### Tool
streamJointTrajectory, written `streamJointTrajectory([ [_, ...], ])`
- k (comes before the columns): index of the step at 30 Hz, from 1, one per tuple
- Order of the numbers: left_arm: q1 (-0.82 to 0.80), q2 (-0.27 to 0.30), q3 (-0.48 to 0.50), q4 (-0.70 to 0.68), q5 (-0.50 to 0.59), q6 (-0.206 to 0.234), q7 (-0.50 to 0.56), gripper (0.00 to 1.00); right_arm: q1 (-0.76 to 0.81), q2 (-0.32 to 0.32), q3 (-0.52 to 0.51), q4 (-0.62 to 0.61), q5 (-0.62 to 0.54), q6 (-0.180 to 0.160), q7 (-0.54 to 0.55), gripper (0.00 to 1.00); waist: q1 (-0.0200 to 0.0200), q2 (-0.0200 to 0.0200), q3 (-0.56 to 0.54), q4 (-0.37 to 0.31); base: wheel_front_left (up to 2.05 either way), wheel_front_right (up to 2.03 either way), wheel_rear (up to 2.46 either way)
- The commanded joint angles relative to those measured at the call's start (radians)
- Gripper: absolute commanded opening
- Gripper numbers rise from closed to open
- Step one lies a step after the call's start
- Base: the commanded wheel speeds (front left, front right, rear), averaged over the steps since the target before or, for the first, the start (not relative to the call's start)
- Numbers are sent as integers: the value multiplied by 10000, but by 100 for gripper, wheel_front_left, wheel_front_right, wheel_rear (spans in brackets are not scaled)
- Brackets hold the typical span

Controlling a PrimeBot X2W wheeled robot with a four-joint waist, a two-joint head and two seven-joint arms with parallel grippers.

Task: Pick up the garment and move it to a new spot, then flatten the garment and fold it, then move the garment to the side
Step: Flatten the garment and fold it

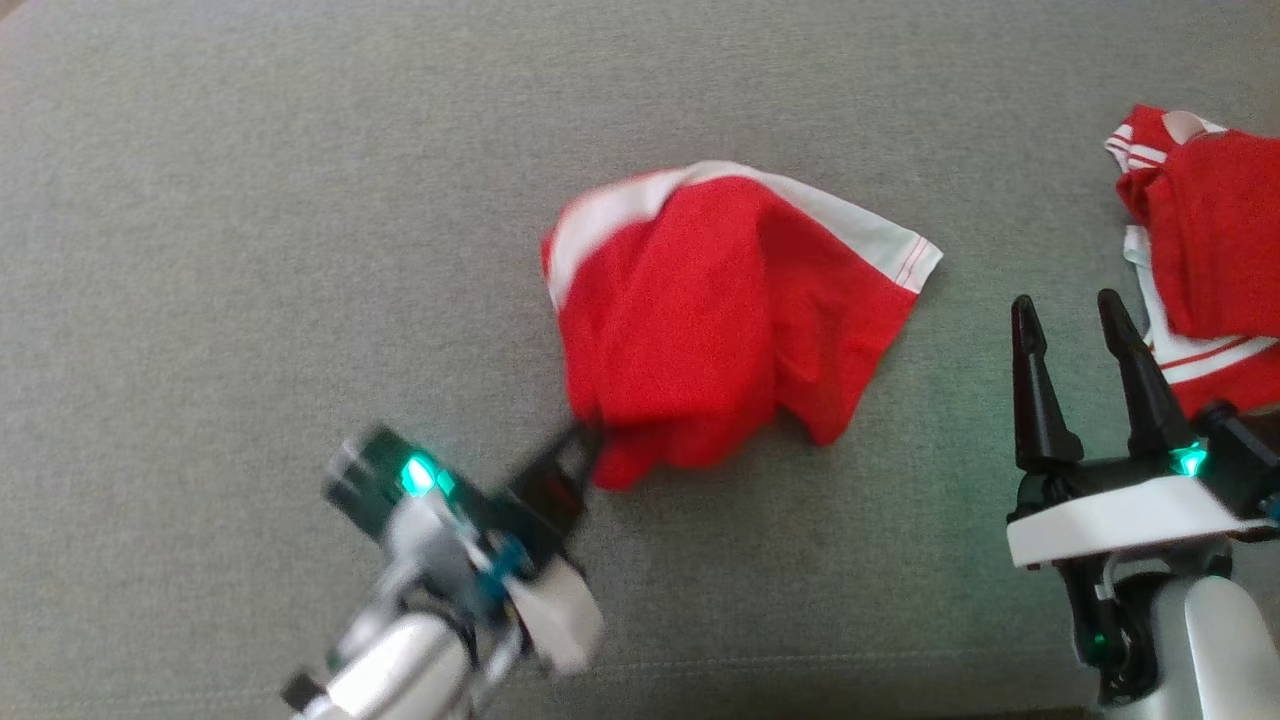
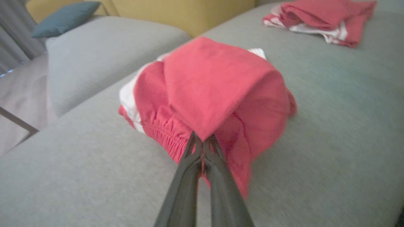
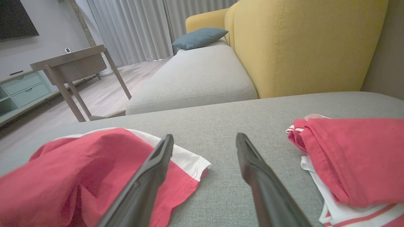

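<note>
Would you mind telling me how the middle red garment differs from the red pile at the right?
The middle garment is bunched up, pinched at its near edge by the shut left tool; the right pile lies flatter, ungripped. The middle garment shows a broad white band; the right pile shows thin red-and-white stripes. Both are red with white trim.

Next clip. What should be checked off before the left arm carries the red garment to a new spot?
1. Grip: left gripper fingers shut on the red garment edge: ok.
2. Amount of fabric pinched: cannot tell.
3. Garment flat: not ok, bunched on the grey cushion.
4. Free hand: right gripper open, apart from garment: ok.
5. Second red pile apart from garment: ok.
</note>
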Motion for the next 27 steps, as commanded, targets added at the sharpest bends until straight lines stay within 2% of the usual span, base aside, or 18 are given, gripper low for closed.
streamJointTrajectory([
  [1, -199, 215, 100, -230, 134, -133, 103, 0, 32, -22, 204, -391, -11, 65, 49, 100, 0, -1, 10, 69, 0, 0, 0],
  [8, 123, 109, -1059, 1104, 117, -1045, 761, 0, -10, -76, 191, -444, -42, 65, 206, 100, 0, -1, 15, 207, 0, 0, 0],
  [11, 103, -99, -1084, 1570, -75, -1092, 619, 0, -4, -92, 182, -474, -68, 65, 264, 100, 0, -1, -21, 215, 0, 0, 0],
  [12, 99, -209, -1015, 1666, -177, -1032, 463, 6, 9, -96, 181, -480, -75, 65, 281, 100, 0, -1, -47, 215, 0, 0, 0],
  [13, 85, -324, -928, 1722, -268, -943, 275, 100, 32, -97, 173, -495, -84, 65, 299, 100, 0, -1, -73, 219, 0, 0, 0],
  [19, -10, -679, -452, 1516, -460, -330, -945, 100, 195, -112, 112, -639, -185, 65, 410, 100, 0, -1, -319, 252, 0, 0, 0],
  [27, -74, -610, 28, 275, -658, 56, -1832, 100, 345, -118, 66, -855, -281, 65, 563, 100, 0, -1, -566, 391, 0, 0, 0],
])
